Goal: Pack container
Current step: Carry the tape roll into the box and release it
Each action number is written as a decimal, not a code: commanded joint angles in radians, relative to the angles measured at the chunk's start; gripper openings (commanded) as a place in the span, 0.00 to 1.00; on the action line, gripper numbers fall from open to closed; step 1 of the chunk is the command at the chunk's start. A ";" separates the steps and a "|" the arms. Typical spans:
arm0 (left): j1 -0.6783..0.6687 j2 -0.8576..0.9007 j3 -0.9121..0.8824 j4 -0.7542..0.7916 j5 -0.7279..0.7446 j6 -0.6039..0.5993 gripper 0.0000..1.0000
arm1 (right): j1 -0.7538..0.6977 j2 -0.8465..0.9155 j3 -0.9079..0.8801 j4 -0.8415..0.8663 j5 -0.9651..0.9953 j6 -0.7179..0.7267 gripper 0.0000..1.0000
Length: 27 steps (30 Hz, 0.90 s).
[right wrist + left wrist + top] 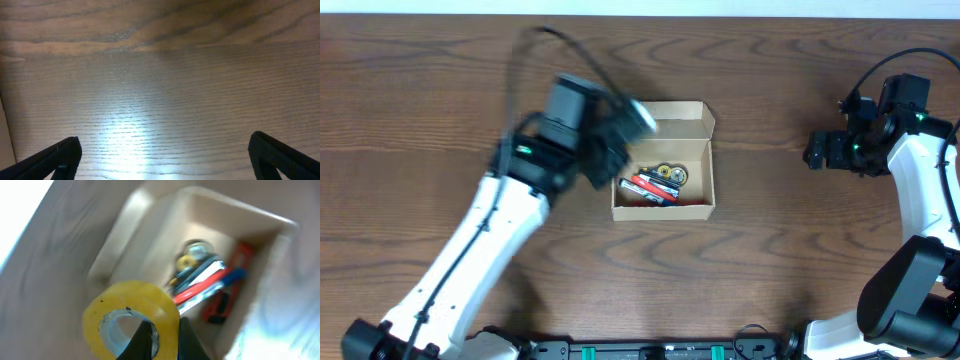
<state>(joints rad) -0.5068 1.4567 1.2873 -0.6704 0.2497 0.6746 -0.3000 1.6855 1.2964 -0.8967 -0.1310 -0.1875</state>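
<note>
**Over the left rim of the box (660, 209), the left claw (165, 339) pinches a roll of yellow tape (131, 299)**

Between the two dark fingers of the left claw sits the wall of the roll: one finger (142, 342) reaches into the pale hole at its middle, and the other presses on the yellow outside. The claw is pressed together on that ring, and the roll hangs clear of the table (770, 260). Seen from the wrist, the open box lies right behind the roll. Its pale inner walls frame a small heap on the floor of the box: a round gold piece (189, 261), some long thin things in red, white and blue (212, 282), and something orange (241, 255) against the far wall. The long thin things look like markers and pens, though blurred.

From overhead, the left arm (490, 235) slants up from the near left corner of the table. Its wrist is smeared with blur just at the back left corner of the box. The tan box stands near the middle of the table, with its lid flap (675, 110) folded open on the far side and its contents lying toward the front.

At the right edge of the table, well apart from the box, the right claw (167, 165) is spread wide. Its two dark fingers sit at the bottom corners of its own view, with nothing between them and only bare wood grain below.
</note>
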 commanded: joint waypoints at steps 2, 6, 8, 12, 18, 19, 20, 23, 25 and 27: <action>-0.072 0.055 0.006 0.039 -0.005 0.309 0.06 | -0.006 -0.014 -0.003 0.003 -0.008 0.007 0.99; -0.087 0.123 0.006 0.048 -0.009 0.314 0.06 | -0.006 -0.014 -0.003 0.003 -0.008 0.008 0.99; -0.089 0.163 0.006 0.051 -0.032 0.314 0.06 | -0.006 -0.014 -0.003 0.003 -0.008 0.008 0.99; -0.089 0.226 0.027 0.054 -0.050 0.317 0.06 | -0.006 -0.014 -0.003 0.003 -0.008 0.008 0.99; -0.089 0.297 0.065 0.054 -0.043 0.316 0.06 | -0.006 -0.014 -0.003 0.006 -0.008 0.007 0.99; -0.089 0.310 0.065 0.052 -0.043 0.315 0.06 | -0.006 -0.014 -0.003 0.007 -0.008 0.007 0.99; -0.089 0.324 0.065 0.046 -0.042 0.315 0.06 | -0.006 -0.014 -0.003 0.006 -0.008 0.008 0.99; -0.089 0.370 0.065 0.034 -0.040 0.306 0.06 | -0.006 -0.014 -0.003 0.006 -0.008 0.008 0.99; -0.089 0.393 0.065 0.028 -0.039 0.296 0.06 | -0.006 -0.014 -0.003 0.006 -0.008 0.008 0.99; -0.089 0.413 0.065 0.024 -0.034 0.286 0.06 | -0.006 -0.014 -0.003 0.006 -0.008 0.008 0.99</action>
<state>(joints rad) -0.5922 1.8355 1.3338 -0.6346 0.2062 0.9695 -0.3000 1.6855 1.2964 -0.8925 -0.1310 -0.1875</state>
